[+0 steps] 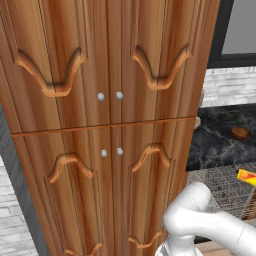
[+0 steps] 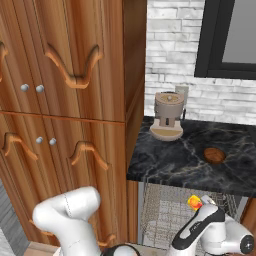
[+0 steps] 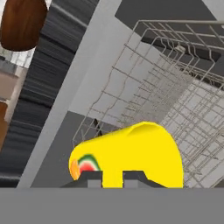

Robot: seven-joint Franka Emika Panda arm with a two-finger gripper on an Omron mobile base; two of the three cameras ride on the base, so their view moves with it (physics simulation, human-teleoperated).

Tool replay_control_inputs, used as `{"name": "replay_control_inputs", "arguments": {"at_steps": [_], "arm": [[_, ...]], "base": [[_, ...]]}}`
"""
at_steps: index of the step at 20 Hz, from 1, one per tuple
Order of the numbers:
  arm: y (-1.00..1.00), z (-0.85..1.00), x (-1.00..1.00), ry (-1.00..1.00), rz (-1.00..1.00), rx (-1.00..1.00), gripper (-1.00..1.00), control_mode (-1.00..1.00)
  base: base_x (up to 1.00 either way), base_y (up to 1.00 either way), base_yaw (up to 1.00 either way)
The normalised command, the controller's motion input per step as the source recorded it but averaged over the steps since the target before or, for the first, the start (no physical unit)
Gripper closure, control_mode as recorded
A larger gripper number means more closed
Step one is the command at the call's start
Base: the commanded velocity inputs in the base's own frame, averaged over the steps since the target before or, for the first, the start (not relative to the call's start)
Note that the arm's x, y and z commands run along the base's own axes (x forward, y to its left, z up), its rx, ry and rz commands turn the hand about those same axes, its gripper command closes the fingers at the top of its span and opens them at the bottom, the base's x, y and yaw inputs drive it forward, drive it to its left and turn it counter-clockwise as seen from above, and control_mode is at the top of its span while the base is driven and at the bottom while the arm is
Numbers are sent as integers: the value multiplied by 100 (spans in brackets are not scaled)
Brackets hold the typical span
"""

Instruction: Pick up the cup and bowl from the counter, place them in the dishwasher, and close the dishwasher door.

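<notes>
While the end effector (image 3: 112, 177) sits clamped on the cup (image 3: 131, 155), the cup hangs just over the dishwasher's wire rack (image 3: 175, 100), so the robot looks to be mid-drop-off on item one. The bowl (image 2: 214, 155) is on the worktop (image 2: 175, 157), well apart from the rack and to the right of the beige coffee-maker-looking thing (image 2: 167, 116), so that half of the job isn't started.

What could go sideways, as a guess: the cup is lying tilted in the grip rather than upright, so if it gets let go from here it'll probably roll or wedge between the rack wires instead of sitting neatly. Anything sticking up out of the rack could also foul the dishwasher door when it's time to swing it shut. And the arm is tucked low beside the tall wooden cabinet (image 1: 110, 125), so a wide swing back up to the bowl might clip the worktop edge.

View differences: the hand view shows the fingertips pressed on the yellow cup and the rack mesh up close. The right base view gives the bowl and the whole worktop layout above the rack. The left base view is mostly cabinet doors, with a sliver of cup (image 1: 247, 176) at the rack.
</notes>
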Motion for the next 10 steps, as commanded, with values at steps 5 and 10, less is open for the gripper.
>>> {"name": "replay_control_inputs", "arguments": {"at_steps": [5,10], "arm": [[-16,-48,13,10,3,1,100,-100],[-13,-75,0,7,9,6,100,-100]], "base": [[0,0,0],[0,0,0]]}}
